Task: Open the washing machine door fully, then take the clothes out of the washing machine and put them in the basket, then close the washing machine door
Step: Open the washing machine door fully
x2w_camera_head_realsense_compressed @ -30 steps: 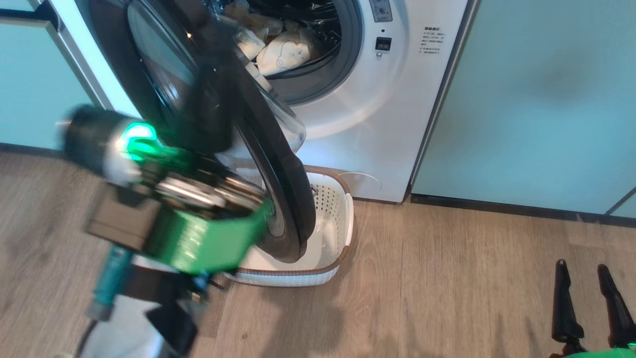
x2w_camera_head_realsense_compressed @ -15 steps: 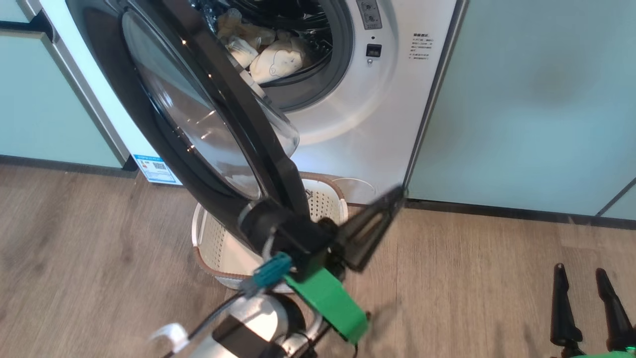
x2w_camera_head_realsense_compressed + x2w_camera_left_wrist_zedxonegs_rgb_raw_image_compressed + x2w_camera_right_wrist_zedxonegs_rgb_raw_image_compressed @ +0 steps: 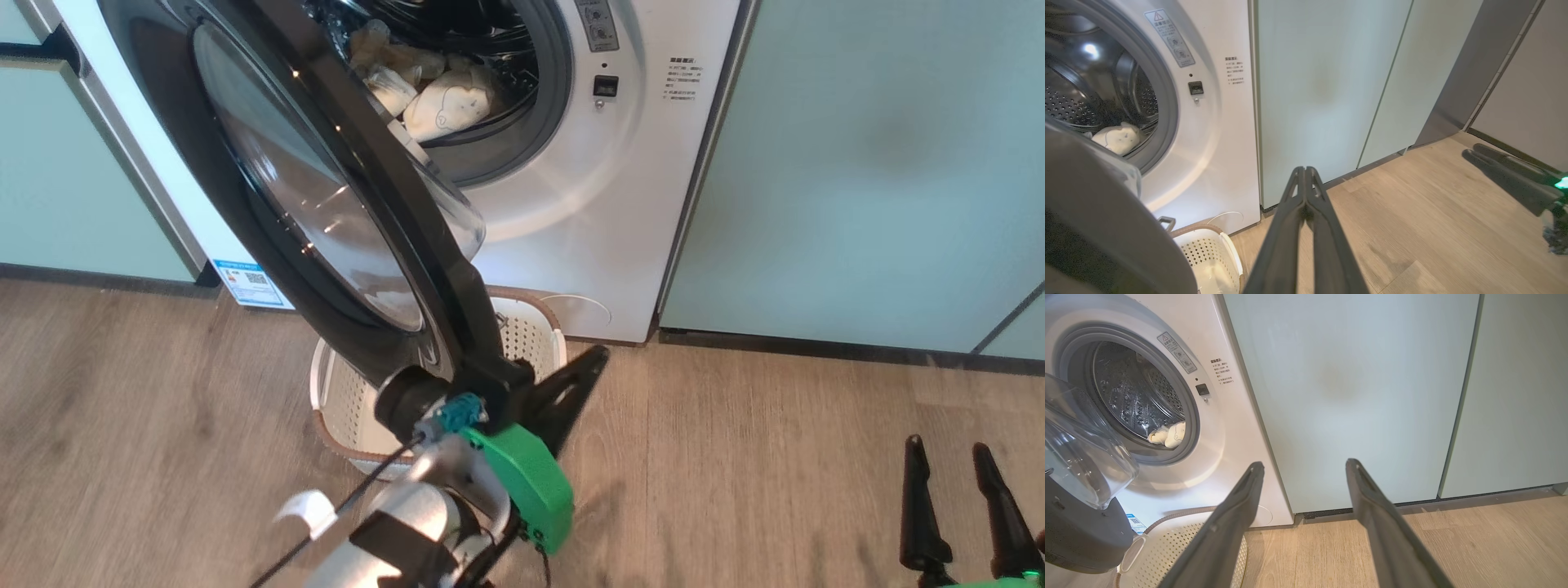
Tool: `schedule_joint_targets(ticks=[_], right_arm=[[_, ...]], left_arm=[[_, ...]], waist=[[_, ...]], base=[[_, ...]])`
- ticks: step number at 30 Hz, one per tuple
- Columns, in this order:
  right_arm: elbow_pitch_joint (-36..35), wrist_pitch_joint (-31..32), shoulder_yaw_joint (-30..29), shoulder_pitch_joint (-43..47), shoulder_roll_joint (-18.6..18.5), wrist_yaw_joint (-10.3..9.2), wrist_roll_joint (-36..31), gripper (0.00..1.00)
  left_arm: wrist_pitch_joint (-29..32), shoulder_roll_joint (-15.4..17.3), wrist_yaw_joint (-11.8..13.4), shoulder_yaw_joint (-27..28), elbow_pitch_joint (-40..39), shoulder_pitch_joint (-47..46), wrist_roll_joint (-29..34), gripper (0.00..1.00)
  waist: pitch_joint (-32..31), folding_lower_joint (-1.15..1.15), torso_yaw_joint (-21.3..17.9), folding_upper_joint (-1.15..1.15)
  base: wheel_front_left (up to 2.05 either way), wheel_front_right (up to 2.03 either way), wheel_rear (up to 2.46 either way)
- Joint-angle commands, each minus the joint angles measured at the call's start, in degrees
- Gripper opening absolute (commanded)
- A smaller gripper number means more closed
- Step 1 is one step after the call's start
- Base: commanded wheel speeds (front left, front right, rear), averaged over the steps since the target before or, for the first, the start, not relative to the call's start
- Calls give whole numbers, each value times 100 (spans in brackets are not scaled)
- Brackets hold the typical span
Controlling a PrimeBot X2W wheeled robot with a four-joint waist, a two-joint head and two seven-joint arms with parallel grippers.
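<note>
The left gripper (image 3: 1305, 169) is pressed shut with nothing held, just beside the washing machine door (image 3: 343, 327). The right gripper (image 3: 1302, 465) is spread wide. The clothes (image 3: 445, 110) are seen inside the washing machine (image 3: 571, 204), beyond the left gripper.

Closed left pincer (image 3: 1305, 170) near washing machine (image 3: 1216, 143)

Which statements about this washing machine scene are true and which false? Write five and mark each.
1. The washing machine door is open. True.
2. The clothes lie in the basket. False: they lie inside the washing machine.
3. The left claw is shut. True.
4. The right claw grips the door. False: it is open and holds nothing.
5. The basket stands on the wooden floor below the door. True.
</note>
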Motion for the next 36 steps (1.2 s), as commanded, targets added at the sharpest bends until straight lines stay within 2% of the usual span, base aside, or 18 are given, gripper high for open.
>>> schedule_joint_targets(ticks=[1, 9, 36], right_arm=[[-161, -38, 143, -119, -91, 1, -10, 100], [-155, -38, 159, -115, -91, 1, 20, 100], [-160, -38, 90, -157, -91, 1, 45, 100]], left_arm=[[-55, 48, 39, 298, -109, -382, 54, 0], [-261, 72, 306, 443, 316, -561, 215, 0], [-439, 147, 617, 612, 767, -703, 126, 0]], waist=[[-1, 0, -13, 0], [14, 0, -45, 0], [79, 0, 68, 0]], base=[[0, 0, 0], [0, 0, 0], [0, 0, 0]])
